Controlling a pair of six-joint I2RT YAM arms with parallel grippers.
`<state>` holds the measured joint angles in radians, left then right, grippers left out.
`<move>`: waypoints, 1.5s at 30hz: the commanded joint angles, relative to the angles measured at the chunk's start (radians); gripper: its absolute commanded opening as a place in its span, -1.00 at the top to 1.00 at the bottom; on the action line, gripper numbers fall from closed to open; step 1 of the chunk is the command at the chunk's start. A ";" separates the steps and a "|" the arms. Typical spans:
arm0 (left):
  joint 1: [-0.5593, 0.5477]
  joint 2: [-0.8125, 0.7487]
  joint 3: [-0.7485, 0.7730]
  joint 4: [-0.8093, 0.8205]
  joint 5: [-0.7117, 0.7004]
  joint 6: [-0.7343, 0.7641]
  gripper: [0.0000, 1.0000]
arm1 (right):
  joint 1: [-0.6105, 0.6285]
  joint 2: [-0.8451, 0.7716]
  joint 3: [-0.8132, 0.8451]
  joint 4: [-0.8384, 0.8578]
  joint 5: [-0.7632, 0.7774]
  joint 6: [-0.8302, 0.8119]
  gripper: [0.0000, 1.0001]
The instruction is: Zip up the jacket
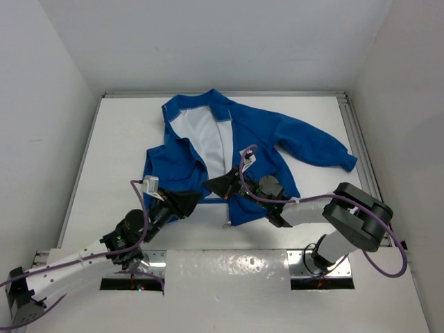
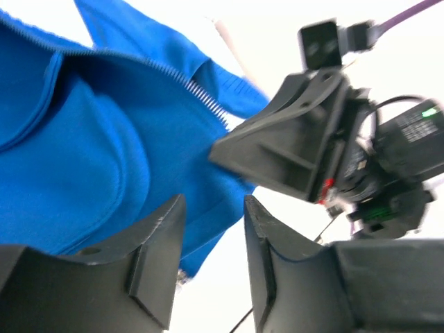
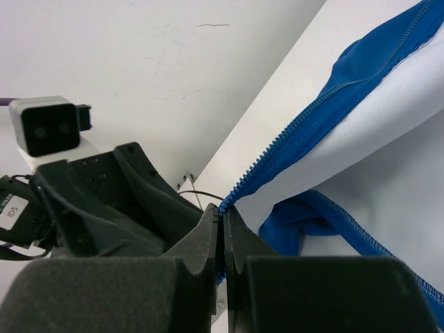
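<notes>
The bright blue jacket point(image 1: 243, 149) lies open on the white table, its white lining point(image 1: 205, 139) showing. My right gripper point(image 1: 216, 186) is shut on the lower end of the jacket's zipper edge point(image 3: 277, 149) and holds it slightly lifted; the blue teeth run up from its fingertips point(image 3: 223, 210). My left gripper point(image 1: 189, 201) is open and empty just left of the right one, at the hem of the same front panel point(image 2: 104, 146). In the left wrist view its fingers point(image 2: 163, 236) frame the blue hem and the zipper teeth point(image 2: 205, 97). The metal pull is not clearly visible.
White walls enclose the table on the left, back and right. A raised table rim point(image 1: 357, 132) runs along the right side. The right arm point(image 2: 326, 132) fills the right of the left wrist view. The jacket's right sleeve point(image 1: 322, 149) stretches toward the rim.
</notes>
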<state>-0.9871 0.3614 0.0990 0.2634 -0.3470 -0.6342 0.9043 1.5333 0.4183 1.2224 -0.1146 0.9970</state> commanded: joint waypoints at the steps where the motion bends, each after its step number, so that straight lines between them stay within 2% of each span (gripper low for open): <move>1: -0.007 -0.041 0.008 0.023 0.017 -0.024 0.19 | -0.004 -0.012 0.002 0.084 -0.014 0.012 1.00; 2: -0.007 -0.036 0.008 0.023 0.020 -0.022 0.11 | -0.004 -0.007 0.005 0.085 -0.025 0.015 1.00; 6: -0.007 0.051 0.025 0.065 0.049 -0.018 0.11 | -0.004 0.007 0.002 0.117 -0.028 0.029 1.00; 9: -0.007 0.108 0.050 0.075 0.034 -0.001 0.17 | -0.005 0.014 0.011 0.132 -0.049 0.038 1.00; 17: -0.007 0.145 0.053 0.146 0.014 0.028 0.36 | -0.004 0.027 -0.007 0.137 -0.060 0.060 1.00; 27: -0.007 0.182 0.065 0.178 0.008 0.071 0.96 | -0.004 0.097 -0.004 0.192 -0.082 0.109 1.00; 29: -0.007 0.179 0.064 0.180 0.003 0.073 1.00 | -0.004 0.096 -0.006 0.193 -0.080 0.109 1.00; 34: -0.007 0.202 0.094 0.126 0.048 0.070 0.83 | -0.005 0.087 0.014 0.177 -0.085 0.097 1.00; 40: -0.007 0.113 0.079 0.004 0.013 0.013 0.63 | -0.015 0.054 0.014 0.154 -0.060 0.083 1.00; 43: -0.007 0.099 0.061 -0.010 0.016 -0.010 0.38 | -0.019 0.042 0.007 0.154 -0.062 0.084 1.00; 45: -0.007 0.112 0.076 -0.023 0.023 -0.007 0.31 | -0.019 0.036 0.007 0.154 -0.066 0.089 1.00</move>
<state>-0.9871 0.4732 0.1516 0.2565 -0.3229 -0.6235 0.8894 1.6081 0.4110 1.2568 -0.1753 1.0954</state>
